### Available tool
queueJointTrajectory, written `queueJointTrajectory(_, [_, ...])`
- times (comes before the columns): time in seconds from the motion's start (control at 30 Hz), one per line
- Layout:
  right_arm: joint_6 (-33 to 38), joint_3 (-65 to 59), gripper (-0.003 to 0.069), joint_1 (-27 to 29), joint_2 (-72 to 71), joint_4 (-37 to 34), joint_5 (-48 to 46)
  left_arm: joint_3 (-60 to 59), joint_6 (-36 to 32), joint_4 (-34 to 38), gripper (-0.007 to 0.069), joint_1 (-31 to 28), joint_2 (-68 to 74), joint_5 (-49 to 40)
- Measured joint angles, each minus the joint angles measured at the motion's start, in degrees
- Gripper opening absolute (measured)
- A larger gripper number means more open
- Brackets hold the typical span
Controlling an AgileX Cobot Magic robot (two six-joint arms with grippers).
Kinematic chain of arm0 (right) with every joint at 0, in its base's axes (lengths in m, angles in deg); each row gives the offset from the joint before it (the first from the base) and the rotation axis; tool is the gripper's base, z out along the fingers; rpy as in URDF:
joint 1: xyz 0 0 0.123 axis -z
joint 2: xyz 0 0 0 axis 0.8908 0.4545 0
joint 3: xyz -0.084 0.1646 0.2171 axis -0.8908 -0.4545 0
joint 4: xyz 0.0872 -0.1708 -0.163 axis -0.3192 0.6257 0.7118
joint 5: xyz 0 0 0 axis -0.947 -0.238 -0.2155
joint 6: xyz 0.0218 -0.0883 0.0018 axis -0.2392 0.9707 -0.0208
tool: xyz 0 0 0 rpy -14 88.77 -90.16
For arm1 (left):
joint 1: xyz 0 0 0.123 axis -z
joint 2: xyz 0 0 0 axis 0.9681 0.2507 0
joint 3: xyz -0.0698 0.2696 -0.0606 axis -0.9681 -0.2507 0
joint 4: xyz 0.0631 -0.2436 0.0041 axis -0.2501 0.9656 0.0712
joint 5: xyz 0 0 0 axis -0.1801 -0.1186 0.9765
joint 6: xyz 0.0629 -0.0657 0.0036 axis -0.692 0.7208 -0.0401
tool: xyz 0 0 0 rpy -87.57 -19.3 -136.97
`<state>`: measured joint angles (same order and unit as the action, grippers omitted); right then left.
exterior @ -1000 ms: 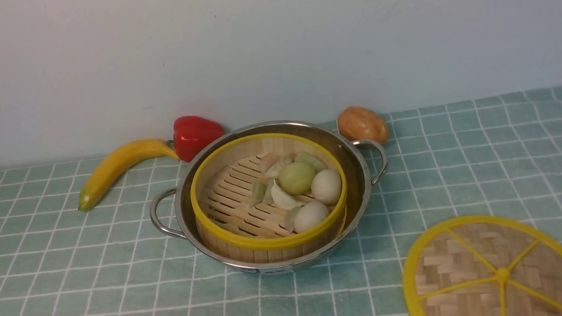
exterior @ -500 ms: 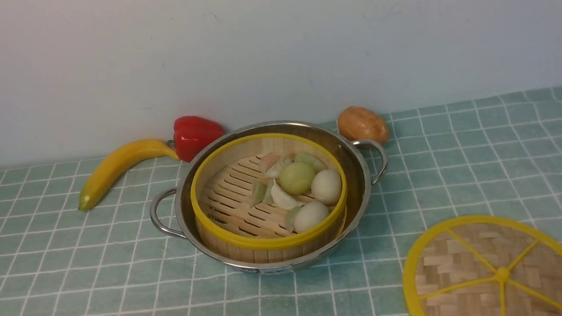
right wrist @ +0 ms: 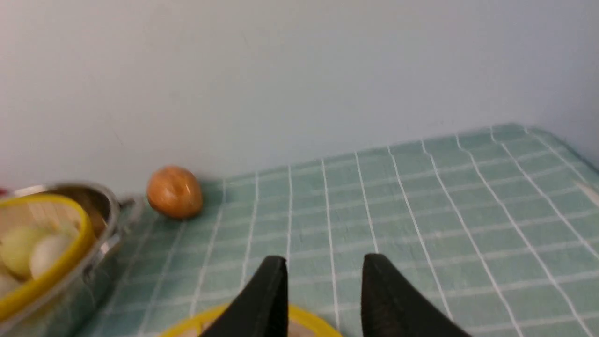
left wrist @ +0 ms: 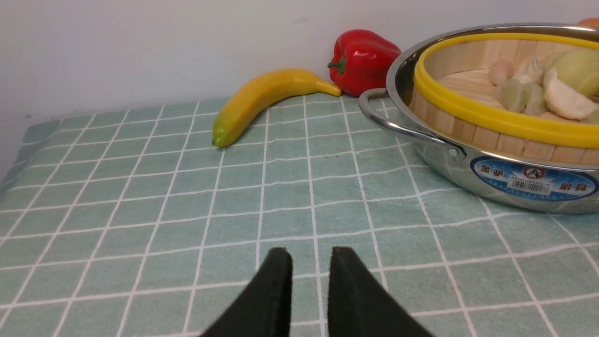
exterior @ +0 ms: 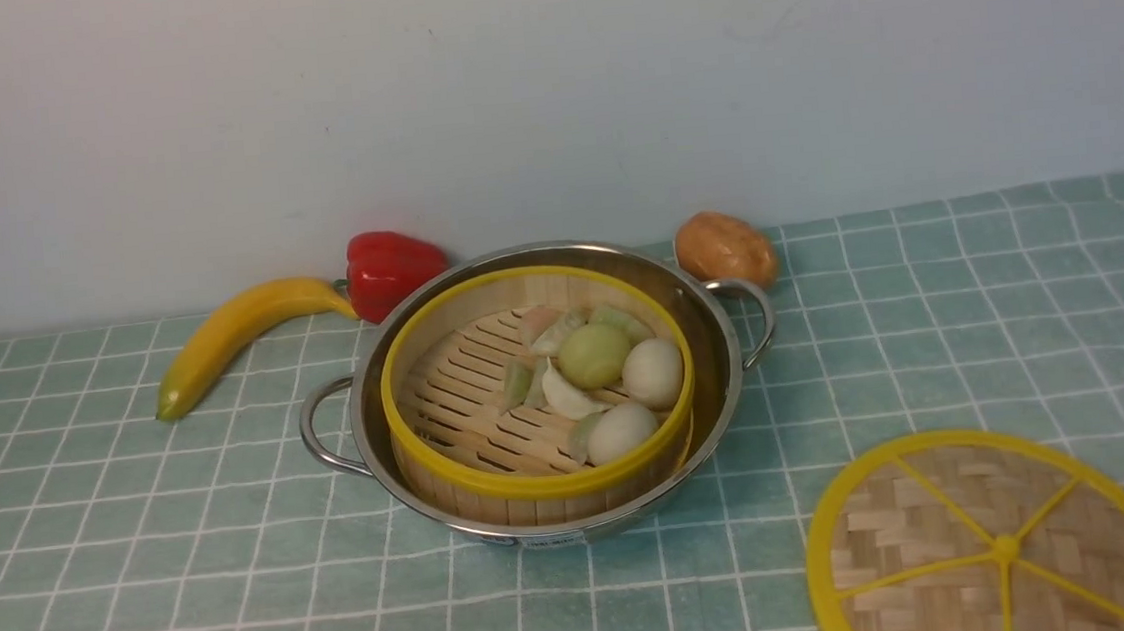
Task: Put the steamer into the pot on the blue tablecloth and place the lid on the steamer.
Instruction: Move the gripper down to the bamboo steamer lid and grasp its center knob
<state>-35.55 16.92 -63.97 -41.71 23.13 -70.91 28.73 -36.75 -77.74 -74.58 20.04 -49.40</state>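
Observation:
The steamer [exterior: 457,389], a bamboo basket with a yellow rim holding pale green and white dumplings and buns, sits inside the pot [exterior: 716,364] on the blue tablecloth [exterior: 139,549]. The lid [exterior: 1002,547], a flat woven disc with yellow spokes, lies on the cloth at the front right. Neither gripper shows in the front view. In the left wrist view my left gripper [left wrist: 310,250] hovers over bare cloth left of the pot [left wrist: 468,168], open with nothing between its fingers. My right gripper [right wrist: 324,256] is open above the lid's yellow rim [right wrist: 206,320].
A banana [exterior: 233,336] and a red bell pepper [exterior: 388,269] lie behind the pot's left side by the wall. A brown potato [exterior: 725,247] sits behind its right handle. The wall closes the back.

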Motion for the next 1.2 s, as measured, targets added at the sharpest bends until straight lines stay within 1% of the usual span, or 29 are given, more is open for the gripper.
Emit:
queueJointTrajectory(0.07, [1.7,7.1,0.0242,0.0,-0.1,-2.5,-3.8,0.0,0.0,0.0,0.0117,0.0,0.0,0.0])
queueJointTrajectory(0.1, [1.9,7.6,0.0242,0.0,-0.1,-2.7,-4.1,0.0,0.0,0.0,0.0117,0.0,0.0,0.0])
queueJointTrajectory(0.17, [3.6,12.9,0.0242,0.0,-0.1,-3.9,-7.8,0.0,0.0,0.0,0.0117,0.0,0.0,0.0])
queueJointTrajectory(0.23, [3.9,15.8,0.0242,0.0,-0.1,-4.7,-8.7,0.0,0.0,0.0,0.012,0.0,0.0,0.0])
queueJointTrajectory(0.3, [3.9,16.7,0.0242,0.0,-0.1,-5.3,-8.5,0.0,0.0,0.0,0.0126,0.0,0.0,0.0])
queueJointTrajectory(0.43, [1.9,17.4,0.0242,0.0,-0.1,-11.8,-6.5,0.0,0.0,0.0,0.0132,0.0,0.0,0.0])
queueJointTrajectory(0.47, [1.8,17.4,0.0242,0.0,-0.1,-12.4,-6.3,0.0,0.0,0.0,0.0134,0.0,0.0,0.0])
queueJointTrajectory(0.5, [1.4,17.4,0.0242,0.0,-0.1,-14.8,-5.3,0.0,0.0,0.0,0.0139,0.0,0.0,0.0])
queueJointTrajectory(0.6, [1.9,17.4,0.0242,0.0,0.2,-16.9,-5.2,0.0,0.0,0.0,0.0139,0.0,0.0,0.0])
queueJointTrajectory(0.67, [5.4,18.3,0.0242,-0.1,1.9,-18.1,-9.7,0.0,0.0,0.0,0.0146,0.0,0.0,0.0])
queueJointTrajectory(0.7, [6.4,18.4,0.0242,-0.1,2.2,-18.2,-10.3,0.0,0.0,0.0,0.0146,0.0,0.0,0.0])
queueJointTrajectory(0.73, [10.9,19.7,0.0242,-0.6,5.0,-19.2,-15.9,0.0,0.0,0.0,0.0149,0.0,0.0,0.0])
queueJointTrajectory(0.77, [14.0,20.6,0.0242,-1.0,7.2,-20.0,-19.2,0.0,0.0,0.0,0.0149,0.0,0.0,0.0])
queueJointTrajectory(0.8, [15.8,20.9,0.0242,-1.2,8.2,-20.4,-21.2,0.0,0.0,0.0,0.0152,0.0,0.0,0.0])
queueJointTrajectory(0.87, [22.8,23.1,0.0242,-1.8,14.6,-22.9,-26.9,0.0,0.0,0.0,0.0159,0.0,0.0,0.0])
queueJointTrajectory(0.9, [23.3,23.4,0.0242,-1.8,15.2,-23.1,-27.4,0.0,0.0,0.0,0.016,0.0,0.0,0.0])
queueJointTrajectory(0.93, [27.8,24.9,0.0242,-1.8,20.0,-24.9,-30.3,0.0,0.0,0.0,0.016,0.0,0.0,0.0])
queueJointTrajectory(0.97, [29.1,25.3,0.0242,-1.8,21.4,-25.3,-31.0,0.0,0.0,0.0,0.016,0.0,0.0,0.0])
queueJointTrajectory(1.0, [34.8,27.2,0.0242,-1.8,27.2,-26.8,-33.1,0.0,0.0,0.0,0.0165,0.0,0.0,0.0])
queueJointTrajectory(1.03, [38.5,28.4,0.0242,-1.8,31.0,-27.3,-34.1,0.0,0.0,0.0,0.0168,0.0,0.0,0.0])
queueJointTrajectory(1.07, [40.0,28.9,0.0242,-1.8,32.5,-27.5,-34.4,0.0,0.0,0.0,0.0169,0.0,0.0,0.0])
queueJointTrajectory(1.1, [44.4,30.9,0.0242,-1.8,37.8,-28.0,-35.1,0.0,0.0,0.0,0.017,0.0,0.0,0.0])
queueJointTrajectory(1.2, [49.0,35.4,0.0242,-1.8,48.4,-30.2,-35.3,0.0,0.0,0.0,0.0172,0.0,0.0,0.0])
